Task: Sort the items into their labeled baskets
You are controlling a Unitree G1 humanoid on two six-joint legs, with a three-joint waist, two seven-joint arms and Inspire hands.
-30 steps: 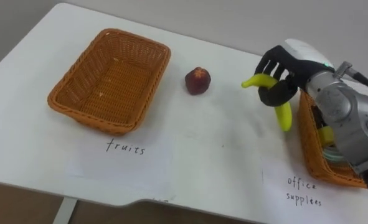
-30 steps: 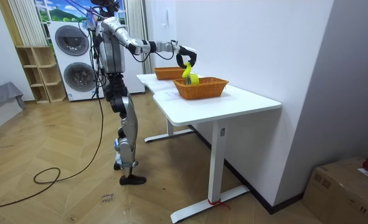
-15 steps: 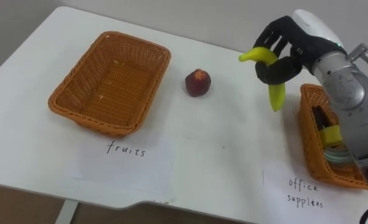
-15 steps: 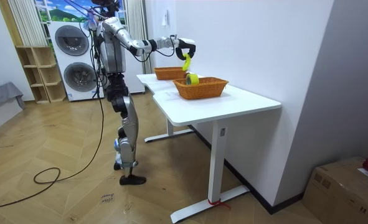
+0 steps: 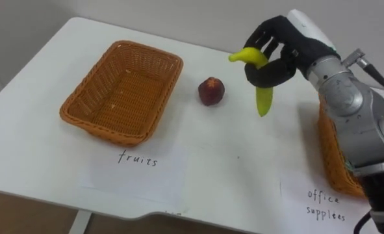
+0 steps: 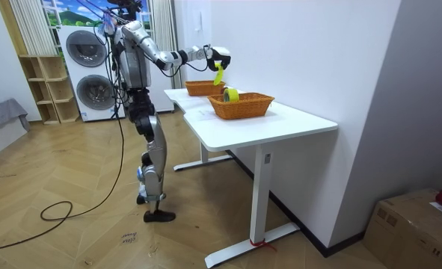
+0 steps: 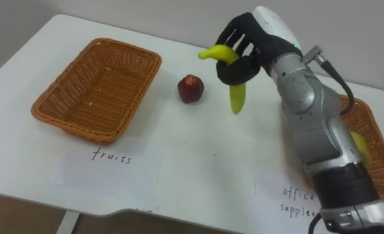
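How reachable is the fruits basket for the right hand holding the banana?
Probably reachable, yes: the right hand holds the banana clear above the table, and only the low apple lies between it and the open, empty fruits basket.

The orange-brown wicker basket (image 5: 81, 107) at the left is coarsely woven and rough, as is the matching wicker basket (image 7: 381, 166) at the right. The white table top (image 5: 243, 169) looks smooth and matt. Thin white paper sheets (image 5: 136, 179) lie flat on its near side. The yellow banana (image 5: 262, 101) has smooth, faintly shiny skin. The right hand (image 5: 286, 45) has matt black fingers under a glossy white shell.
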